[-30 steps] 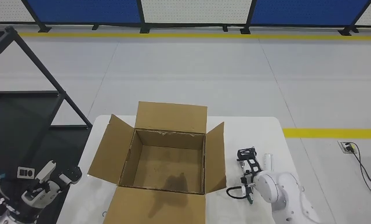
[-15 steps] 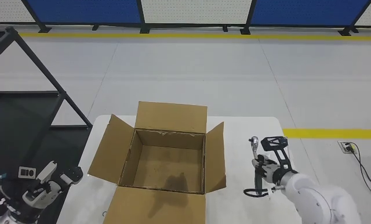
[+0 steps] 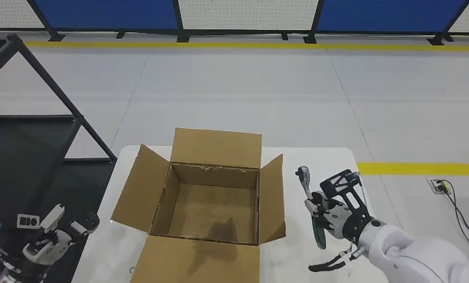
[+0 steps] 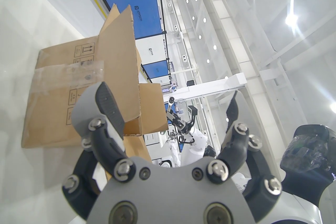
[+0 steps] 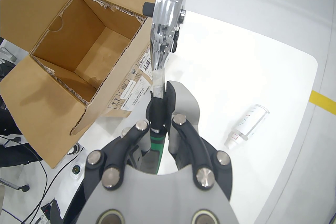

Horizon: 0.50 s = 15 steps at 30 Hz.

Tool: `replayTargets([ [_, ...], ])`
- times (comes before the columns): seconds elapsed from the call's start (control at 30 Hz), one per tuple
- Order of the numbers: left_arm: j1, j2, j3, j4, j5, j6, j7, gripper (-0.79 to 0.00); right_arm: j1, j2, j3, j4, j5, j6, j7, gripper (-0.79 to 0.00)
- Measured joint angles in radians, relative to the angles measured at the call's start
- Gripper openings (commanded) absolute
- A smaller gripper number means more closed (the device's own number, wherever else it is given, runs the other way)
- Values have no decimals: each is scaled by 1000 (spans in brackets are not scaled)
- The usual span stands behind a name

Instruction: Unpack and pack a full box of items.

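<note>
- The right gripper [image 3: 319, 211] sits at the lower right of the top view, above the white table [image 3: 322, 160]. Its fingers are clamped on the handle of a ratchet wrench [image 5: 164, 33], whose chrome head points toward the upper frame, just right of the open cardboard box [image 3: 217, 147].
- The left gripper [image 3: 72, 218] hangs at the lower left corner, off the table's edge, fingers spread apart.
- Since half a second ago, the right gripper and wrench have shifted left, nearer the box, and the left gripper has slipped slightly lower.
</note>
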Motion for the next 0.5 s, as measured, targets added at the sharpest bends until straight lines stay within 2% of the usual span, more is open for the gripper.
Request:
replayTargets([
  [0.3,0,0,-2,0,1,1,2,0,-5,0,0,0,0,3,-9,-785],
  [0.5,-4,-3,1,-22,-7,23,47,0,-13,3,-58,-91,-69,-23,-159,-785],
])
